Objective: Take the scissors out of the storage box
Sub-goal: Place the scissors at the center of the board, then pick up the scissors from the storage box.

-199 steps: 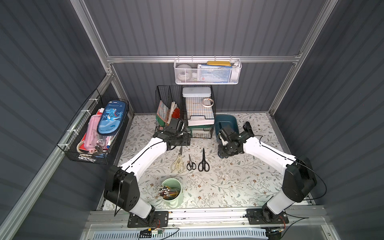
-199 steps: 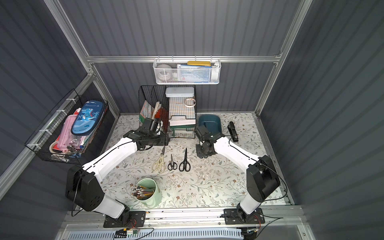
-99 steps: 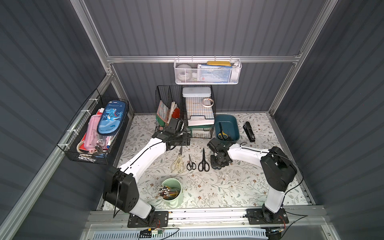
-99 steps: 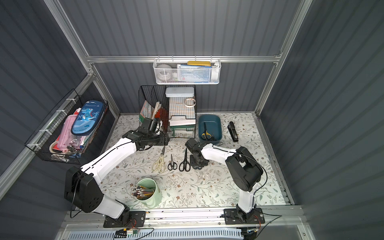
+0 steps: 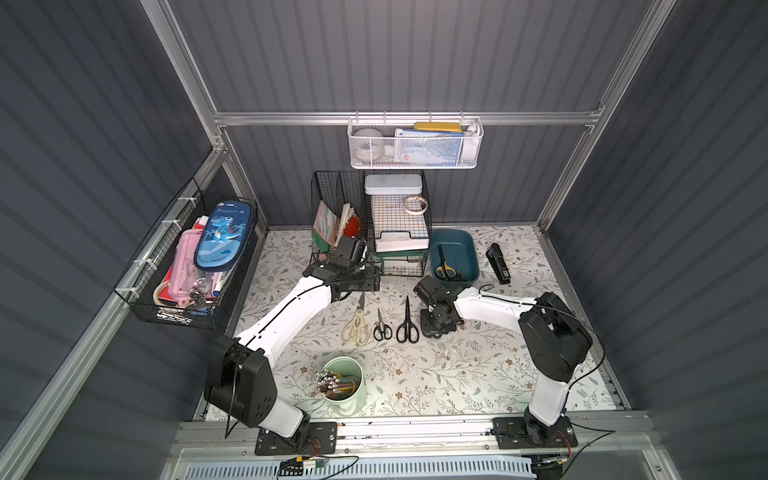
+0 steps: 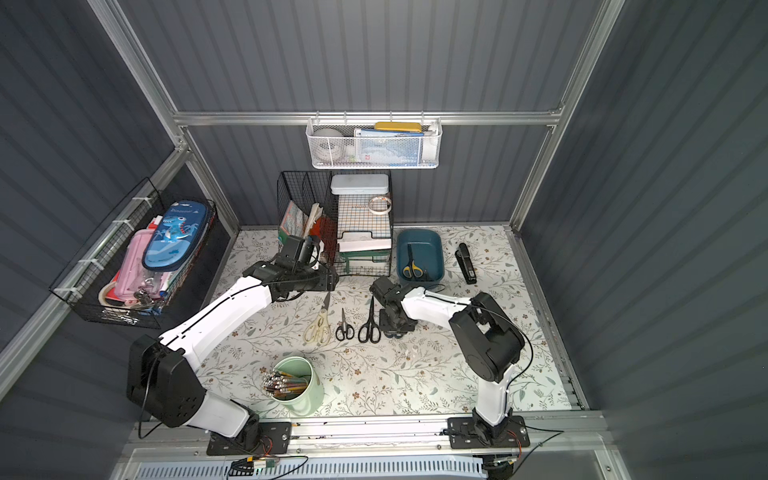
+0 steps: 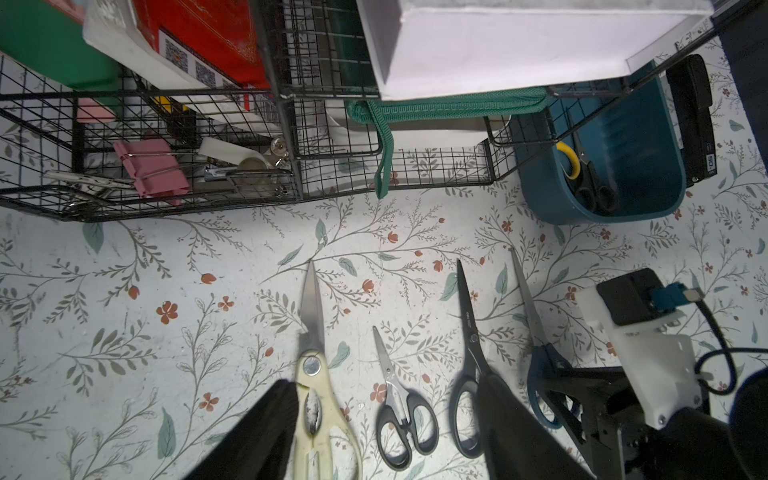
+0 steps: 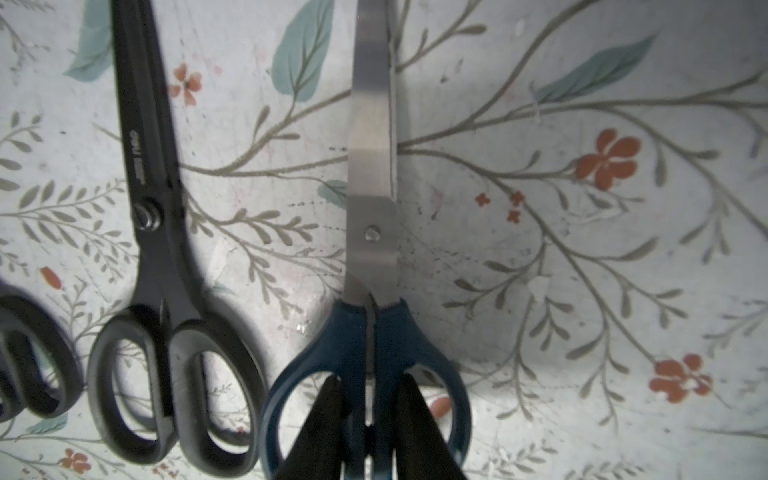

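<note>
Dark-blue-handled scissors [image 8: 374, 208] lie flat on the floral table with my right gripper [image 8: 369, 380] shut on their handle bars, one finger through each loop. To their left lie the long black scissors [image 5: 407, 322], small black scissors [image 5: 381, 326] and cream-handled scissors [image 5: 356, 326] in a row. The teal storage box [image 5: 461, 249] behind holds yellow-and-black scissors [image 5: 445, 266] and a small black pair [image 7: 596, 187]. My left gripper [image 7: 386, 382] hovers open above the cream and small black pairs, with nothing held between its fingers.
A black stapler [image 5: 498, 262] lies right of the box. The black wire organiser [image 5: 374, 216] stands just left of the box. A green cup of pencils [image 5: 343, 384] stands near the front. Baskets hang on the left wall [image 5: 195, 257] and back wall [image 5: 415, 143].
My right arm swung from the storage box down to the table beside the long black scissors, bringing the blue-handled scissors. The box interior now shows. The left arm stayed put.
</note>
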`<action>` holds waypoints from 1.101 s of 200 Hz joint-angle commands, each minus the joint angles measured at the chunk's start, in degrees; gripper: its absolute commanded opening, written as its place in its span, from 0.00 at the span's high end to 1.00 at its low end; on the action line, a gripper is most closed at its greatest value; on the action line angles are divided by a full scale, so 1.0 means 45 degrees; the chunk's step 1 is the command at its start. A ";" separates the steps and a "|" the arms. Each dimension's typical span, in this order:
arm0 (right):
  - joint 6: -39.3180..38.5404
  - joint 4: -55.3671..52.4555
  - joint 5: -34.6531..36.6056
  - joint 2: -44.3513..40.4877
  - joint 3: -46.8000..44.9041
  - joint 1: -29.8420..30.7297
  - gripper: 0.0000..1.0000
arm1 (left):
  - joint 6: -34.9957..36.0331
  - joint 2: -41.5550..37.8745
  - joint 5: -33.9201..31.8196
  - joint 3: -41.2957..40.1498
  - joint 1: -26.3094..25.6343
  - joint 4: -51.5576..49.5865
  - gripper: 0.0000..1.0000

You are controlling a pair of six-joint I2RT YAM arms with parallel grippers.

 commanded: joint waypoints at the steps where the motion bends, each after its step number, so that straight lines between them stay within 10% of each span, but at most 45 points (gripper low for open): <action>1: -0.0053 -0.0420 0.0185 0.0083 0.0228 0.0083 0.65 | 0.0085 -0.0193 -0.0041 -0.0028 0.0053 -0.0323 0.27; 114: -0.2522 -0.1296 0.1704 -0.1889 0.3011 -0.2589 0.58 | 0.0221 0.0147 -0.0087 0.0471 0.0062 -0.0437 0.27; 220: -0.4743 -0.2180 0.0080 0.3691 0.8637 -0.5032 0.54 | 0.0304 0.0735 -0.0076 0.0695 0.0057 -0.0489 0.27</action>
